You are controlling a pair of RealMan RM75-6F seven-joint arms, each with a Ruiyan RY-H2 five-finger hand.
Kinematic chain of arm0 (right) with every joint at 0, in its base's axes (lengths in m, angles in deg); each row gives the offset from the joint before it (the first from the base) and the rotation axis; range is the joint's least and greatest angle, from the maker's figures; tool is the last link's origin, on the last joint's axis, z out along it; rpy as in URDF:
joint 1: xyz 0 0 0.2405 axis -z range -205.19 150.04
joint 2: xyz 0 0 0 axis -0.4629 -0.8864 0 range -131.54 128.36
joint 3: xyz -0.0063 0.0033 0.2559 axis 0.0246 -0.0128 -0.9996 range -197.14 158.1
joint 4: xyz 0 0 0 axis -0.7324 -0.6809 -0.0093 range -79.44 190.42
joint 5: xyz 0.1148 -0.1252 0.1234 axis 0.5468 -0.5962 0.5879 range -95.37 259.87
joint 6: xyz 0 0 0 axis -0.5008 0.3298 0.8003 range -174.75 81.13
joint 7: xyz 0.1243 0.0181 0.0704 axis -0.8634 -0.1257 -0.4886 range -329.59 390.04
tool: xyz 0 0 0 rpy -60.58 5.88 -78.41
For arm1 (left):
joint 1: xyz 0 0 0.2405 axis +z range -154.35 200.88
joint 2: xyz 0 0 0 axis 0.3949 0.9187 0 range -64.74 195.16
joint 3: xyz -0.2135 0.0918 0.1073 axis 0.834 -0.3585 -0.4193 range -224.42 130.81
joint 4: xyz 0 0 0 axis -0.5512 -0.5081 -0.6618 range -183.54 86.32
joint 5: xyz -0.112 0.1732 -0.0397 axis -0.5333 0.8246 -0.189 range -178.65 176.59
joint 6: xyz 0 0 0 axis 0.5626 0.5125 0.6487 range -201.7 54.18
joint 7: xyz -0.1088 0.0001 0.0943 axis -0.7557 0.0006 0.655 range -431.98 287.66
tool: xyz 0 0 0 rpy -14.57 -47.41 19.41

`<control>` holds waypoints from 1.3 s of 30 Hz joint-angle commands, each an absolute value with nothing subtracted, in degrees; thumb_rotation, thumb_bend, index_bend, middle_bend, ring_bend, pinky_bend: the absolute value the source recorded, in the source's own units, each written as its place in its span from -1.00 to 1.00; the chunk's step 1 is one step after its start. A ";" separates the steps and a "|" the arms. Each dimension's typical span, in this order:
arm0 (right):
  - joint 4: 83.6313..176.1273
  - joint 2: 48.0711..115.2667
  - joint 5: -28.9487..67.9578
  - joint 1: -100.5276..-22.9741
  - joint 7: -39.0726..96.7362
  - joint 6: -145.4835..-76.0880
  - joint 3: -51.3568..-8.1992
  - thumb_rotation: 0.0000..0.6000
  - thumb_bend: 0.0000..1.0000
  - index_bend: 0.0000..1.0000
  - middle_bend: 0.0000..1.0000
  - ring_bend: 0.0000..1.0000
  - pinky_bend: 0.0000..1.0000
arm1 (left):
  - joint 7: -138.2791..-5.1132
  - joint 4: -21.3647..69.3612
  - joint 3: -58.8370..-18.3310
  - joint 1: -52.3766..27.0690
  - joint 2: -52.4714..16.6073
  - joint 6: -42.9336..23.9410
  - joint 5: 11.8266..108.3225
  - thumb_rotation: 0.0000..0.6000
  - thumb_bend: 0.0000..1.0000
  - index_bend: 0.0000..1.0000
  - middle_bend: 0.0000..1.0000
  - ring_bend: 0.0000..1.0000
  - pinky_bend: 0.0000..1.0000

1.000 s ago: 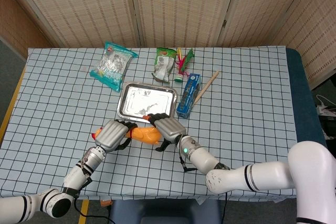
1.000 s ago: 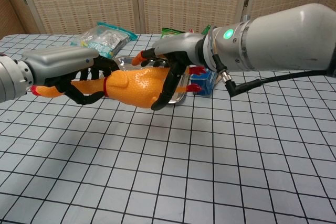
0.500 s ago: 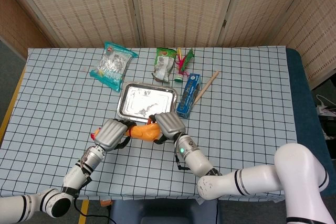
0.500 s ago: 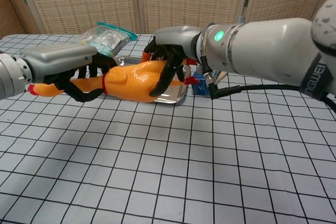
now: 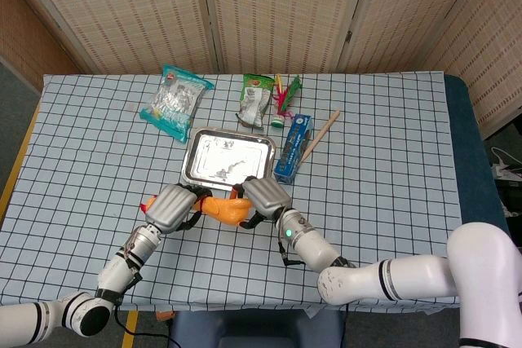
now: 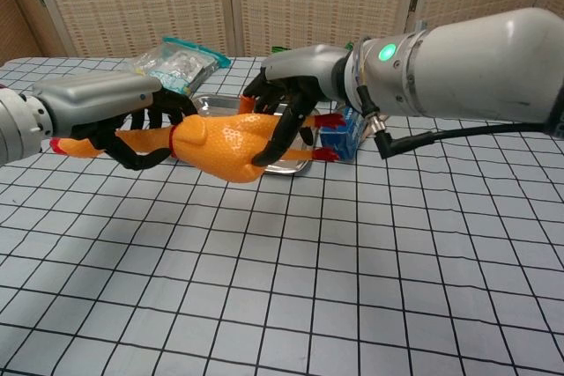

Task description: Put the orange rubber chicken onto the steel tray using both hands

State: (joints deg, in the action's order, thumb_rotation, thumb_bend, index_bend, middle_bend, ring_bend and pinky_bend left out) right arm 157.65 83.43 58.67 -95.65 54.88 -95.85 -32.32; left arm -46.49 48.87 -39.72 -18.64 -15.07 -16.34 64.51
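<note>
The orange rubber chicken point(image 5: 221, 209) hangs above the checked cloth, just in front of the steel tray point(image 5: 196, 141). My left hand point(image 5: 172, 208) grips its neck end, with the red head sticking out to the left. My right hand point(image 5: 263, 196) wraps its fingers over the fat body. In the chest view the chicken point(image 6: 218, 144) lies roughly level between the left hand point(image 6: 104, 107) and the right hand point(image 6: 295, 87), its red feet pointing right. The tray point(image 6: 215, 106) shows behind it, partly hidden.
A blue box point(image 5: 294, 147) and a wooden stick point(image 5: 320, 136) lie right of the tray. A clear snack bag point(image 5: 175, 101) and a green packet point(image 5: 256, 97) lie behind it. The table's front edge is nearer to me than the hands.
Both hands carried the chicken a little toward the tray, then eased back slightly. Its body end now sits a bit lower in the chest view. The left grip is unchanged.
</note>
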 commanded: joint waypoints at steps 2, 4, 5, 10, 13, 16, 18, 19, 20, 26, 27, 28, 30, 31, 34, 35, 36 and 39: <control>159.20 78.26 54.68 -93.99 51.70 -91.33 -32.39 1.00 -0.62 -1.00 -1.00 -1.00 -1.00 | -47.09 48.51 -39.80 -18.58 -14.48 -16.40 64.77 1.00 0.52 0.65 0.56 0.13 0.01; 160.25 76.76 51.72 -92.51 50.17 -91.94 -32.69 1.00 -0.69 -1.00 -1.00 -1.00 -1.00 | -47.81 48.32 -39.75 -18.49 -13.93 -16.49 64.92 1.00 0.52 0.65 0.56 0.13 0.01; 160.90 75.86 50.14 -91.68 49.45 -92.37 -32.77 1.00 -0.72 -1.00 -1.00 -1.00 -1.00 | -48.27 48.25 -39.66 -18.44 -13.60 -16.56 64.91 1.00 0.52 0.65 0.56 0.13 0.02; 165.53 70.03 39.17 -85.35 46.13 -98.12 -32.20 1.00 -0.74 -1.00 -1.00 -1.00 -1.00 | -52.09 46.26 -38.34 -18.87 -12.27 -18.22 64.19 1.00 0.52 0.65 0.56 0.13 0.05; 168.24 66.29 32.54 -80.89 44.20 -101.67 -30.65 1.00 -0.75 -1.00 -1.00 -1.00 -1.00 | -54.94 44.01 -37.37 -19.71 -12.11 -19.86 64.46 1.00 0.52 0.65 0.56 0.13 0.05; 169.55 62.81 27.96 -77.08 41.61 -103.51 -29.18 1.00 -0.75 -1.00 -1.00 -1.00 -1.00 | -58.17 40.69 -36.10 -21.22 -12.95 -21.99 65.00 1.00 0.52 0.65 0.56 0.15 0.05; 169.38 60.95 26.26 -75.40 39.59 -103.47 -28.72 1.00 -0.75 -1.00 -1.00 -1.00 -1.00 | -60.70 37.83 -35.13 -22.52 -14.30 -23.58 65.38 1.00 0.52 0.65 0.56 0.15 0.04; 169.14 60.31 25.74 -74.86 38.76 -103.27 -28.62 1.00 -0.75 -1.00 -1.00 -1.00 -1.00 | -61.63 36.33 -34.82 -23.18 -15.07 -24.38 65.56 1.00 0.52 0.65 0.56 0.15 0.04; 168.77 59.57 25.18 -74.23 37.60 -102.94 -28.58 1.00 -0.75 -1.00 -1.00 -1.00 -1.00 | -62.52 34.01 -34.53 -24.13 -16.28 -25.39 65.90 1.00 0.52 0.65 0.56 0.15 0.04; 165.97 57.35 23.93 -72.61 33.10 -100.71 -29.03 1.00 -0.75 -1.00 -1.00 -1.00 -1.00 | -66.06 22.03 -34.23 -28.00 -22.84 -28.86 68.06 1.00 0.50 0.63 0.54 0.15 0.04; 165.36 57.15 23.78 -72.41 32.50 -100.41 -29.14 1.00 -0.75 -1.00 -1.00 -1.00 -1.00 | -66.79 19.81 -34.22 -28.58 -24.02 -29.30 68.47 1.00 0.50 0.61 0.53 0.15 0.03; 164.53 56.95 23.56 -72.13 31.74 -100.05 -29.24 1.00 -0.75 -1.00 -1.00 -1.00 -1.00 | -67.91 16.80 -34.25 -29.29 -25.57 -29.69 69.21 1.00 0.50 0.59 0.52 0.15 0.03; 162.97 56.58 23.30 -71.61 30.41 -99.30 -29.32 1.00 -0.75 -1.00 -1.00 -1.00 -1.00 | -70.30 11.34 -34.46 -30.43 -28.14 -30.60 70.45 1.00 0.48 0.54 0.48 0.14 0.01; 162.25 56.47 23.15 -71.45 29.88 -98.95 -29.37 1.00 -0.75 -1.00 -1.00 -1.00 -1.00 | -71.60 9.20 -34.60 -30.90 -29.09 -31.31 70.90 1.00 0.45 0.44 0.42 0.12 -0.01; 161.48 56.44 22.87 -71.26 29.18 -98.59 -29.52 1.00 -0.75 -1.00 -1.00 -1.00 -1.00 | -73.58 7.09 -34.87 -31.39 -29.97 -32.04 71.72 1.00 0.30 0.05 0.15 -0.04 -0.06; 161.04 56.46 22.81 -71.17 28.82 -98.45 -29.61 1.00 -0.75 -1.00 -1.00 -1.00 -1.00 | -74.64 6.25 -35.04 -31.57 -30.30 -32.43 72.12 1.00 0.23 -0.22 -0.06 -0.18 -0.10; 160.38 56.52 22.73 -71.07 28.30 -98.17 -29.75 1.00 -0.75 -1.00 -1.00 -1.00 -1.00 | -76.32 5.23 -35.32 -31.81 -30.69 -33.02 72.74 1.00 0.13 -0.54 -0.33 -0.39 -0.17; 157.88 57.09 22.37 -70.73 26.35 -96.85 -30.00 1.00 -0.75 -1.00 -1.00 -1.00 -1.00 | -82.26 3.86 -35.78 -32.75 -30.91 -36.52 73.59 1.00 -0.09 -1.00 -0.97 -0.94 -0.42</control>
State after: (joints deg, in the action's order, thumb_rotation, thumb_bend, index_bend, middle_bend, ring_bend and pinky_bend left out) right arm 159.40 56.68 22.71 -71.03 27.49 -97.73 -29.81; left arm -77.79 5.38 -35.35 -31.54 -30.10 -33.42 72.52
